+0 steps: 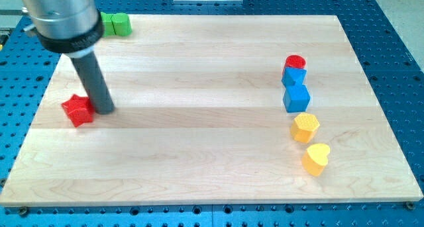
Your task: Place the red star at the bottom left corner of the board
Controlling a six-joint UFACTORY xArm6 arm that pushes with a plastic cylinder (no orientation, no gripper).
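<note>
Tip (pixel 106 110) touching red star (pixel 78 110) from 3 o'clock, board (pixel 199 154) left side. No fingers, bare rod, nothing held. Other blocks well apart at 3 o'clock.

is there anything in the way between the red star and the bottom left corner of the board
Nothing visible is. The red star sits near the board's left edge, with bare wood from it down to the bottom left corner. My tip is right beside the star on the view's right. The other blocks lie elsewhere, none on that path.
</note>
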